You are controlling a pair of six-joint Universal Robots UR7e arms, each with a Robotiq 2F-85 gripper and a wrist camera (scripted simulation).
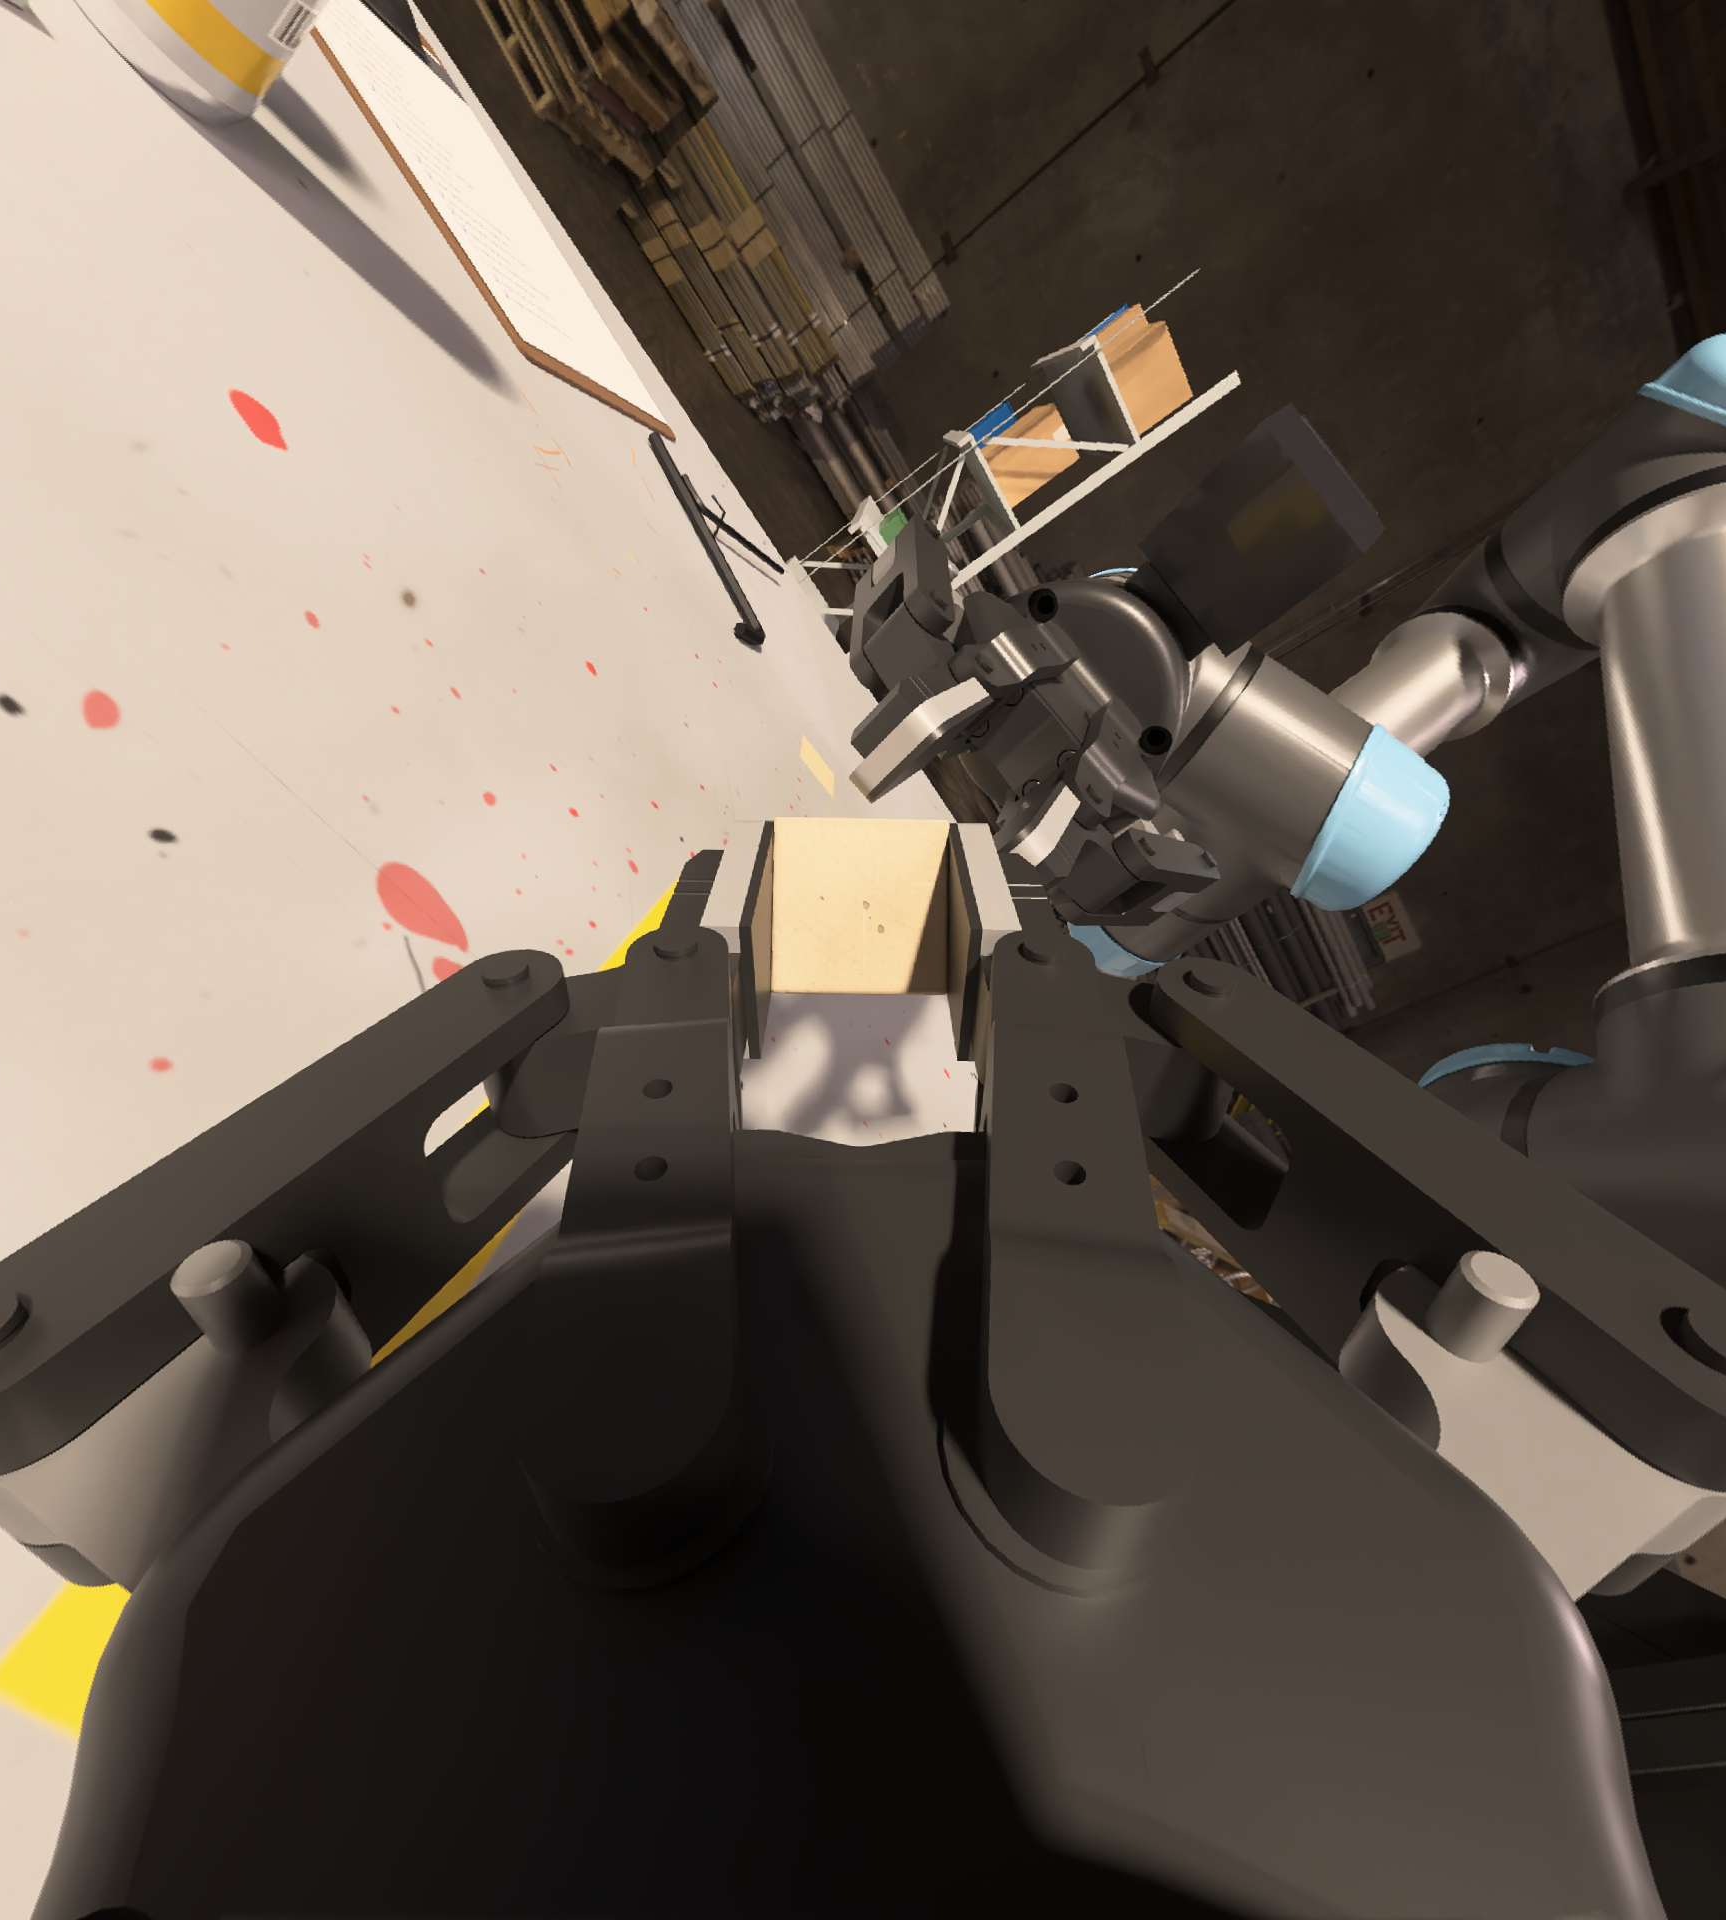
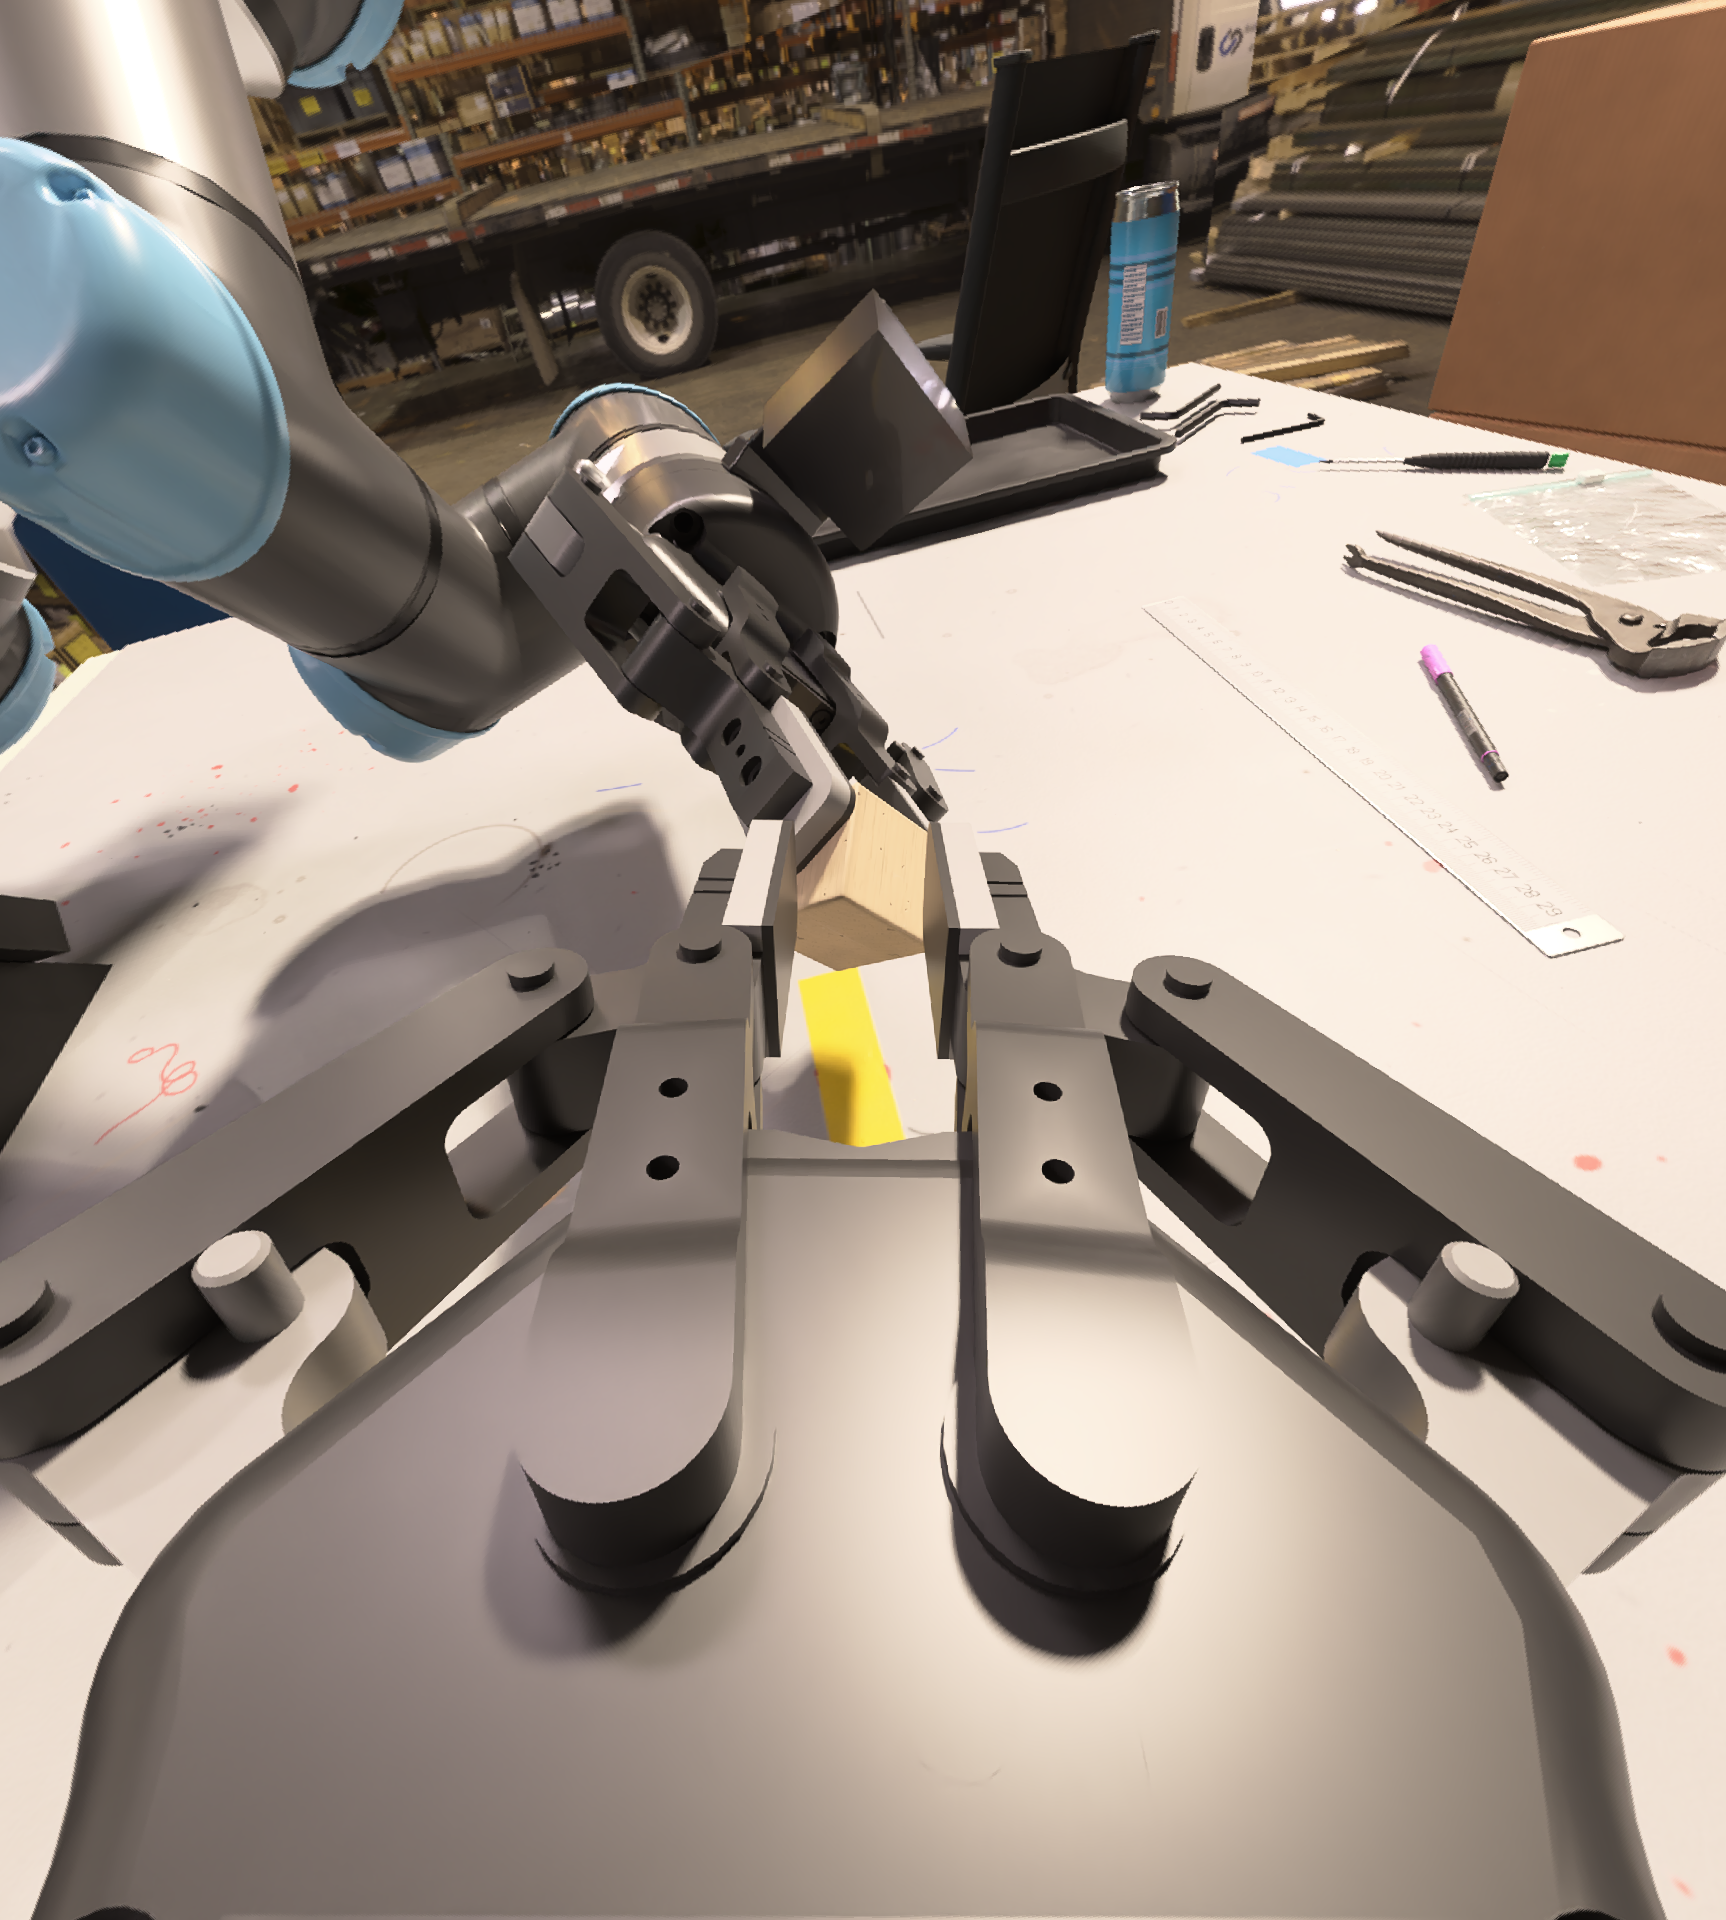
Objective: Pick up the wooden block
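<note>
My left claw (image 1: 859,904) grips the wooden block (image 1: 859,906) between its pads, lifted off the worktop (image 1: 215,623); my right claw (image 2: 859,904), narrowly parted, frames the block without clear contact; pickup looks essentially done; only holding remains.

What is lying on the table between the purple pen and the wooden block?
A long pale ruler lies flat between the purple pen and the wooden block; the right wrist view shows it.
</note>
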